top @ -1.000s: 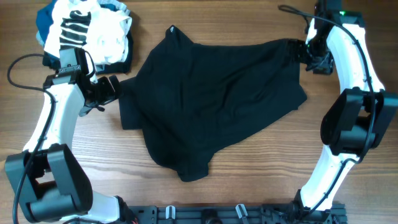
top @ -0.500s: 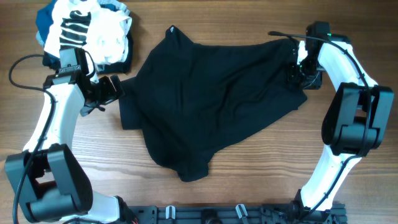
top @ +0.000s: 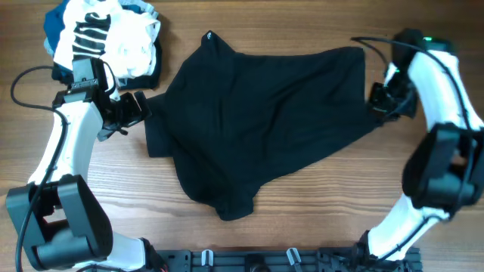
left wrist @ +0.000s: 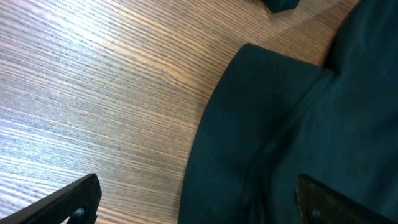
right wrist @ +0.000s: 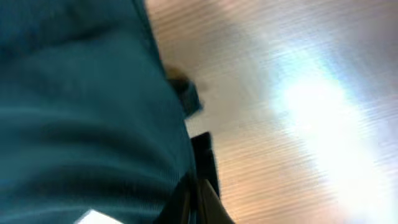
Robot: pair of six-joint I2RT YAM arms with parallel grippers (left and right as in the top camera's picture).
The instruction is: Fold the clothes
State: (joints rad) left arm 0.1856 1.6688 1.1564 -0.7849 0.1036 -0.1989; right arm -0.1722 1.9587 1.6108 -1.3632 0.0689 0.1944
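Seen from my remote console, a white cloth garment with black stripes (top: 113,34) is heaped over blue folded clothing (top: 53,30) at the top left corner of the wood-grain table (top: 318,227). Just below that pile, the left gripper (top: 138,109) hovers beside the left edge of the large, plain black soft-fabric garment (top: 257,121). Its fingers are spread wide and hold nothing, and the left wrist view shows bare wood and dark hem between them. The garment lies rumpled and spread across the middle of the table, with a small white logo (top: 209,35) at its top point. At the garment's right edge, the right gripper (top: 376,103) has its fingers pinched together on the fabric's border — my right wrist view shows the cloth running into the closed tips.
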